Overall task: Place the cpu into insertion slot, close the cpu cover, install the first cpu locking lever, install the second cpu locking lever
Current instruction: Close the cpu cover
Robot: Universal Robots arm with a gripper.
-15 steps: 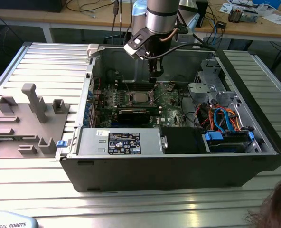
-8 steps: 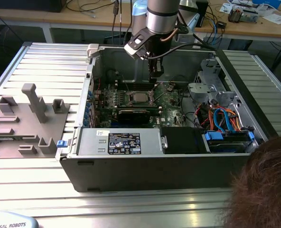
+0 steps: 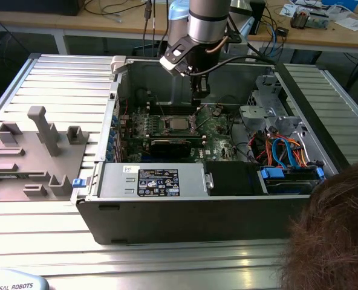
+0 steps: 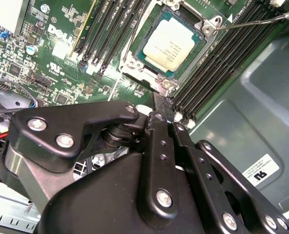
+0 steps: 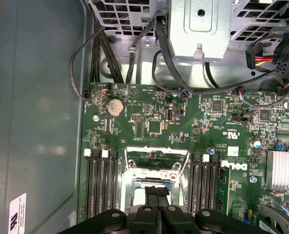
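The cpu (image 4: 171,44) lies flat with its dull silver top up in the insertion slot (image 5: 153,152) on the green motherboard (image 3: 218,130). It also shows in the exterior view (image 3: 178,125). The cpu cover (image 4: 133,62) stands raised at the socket's edge. A thin wire locking lever (image 4: 247,22) sticks out from the socket's corner, unlatched. My gripper (image 4: 159,109) hangs just above the socket's edge, fingers shut together with nothing visible between them. In the first wrist view the gripper (image 5: 156,191) covers part of the chip. In the exterior view the gripper (image 3: 198,104) sits inside the open case.
Black memory slots (image 4: 217,63) flank the socket on both sides. A drive cage (image 3: 260,109) and cable bundles (image 3: 282,148) fill the case toward the exterior view's right. A grey fixture plate (image 3: 34,151) lies outside the case. A person's head (image 3: 333,229) is at the lower right.
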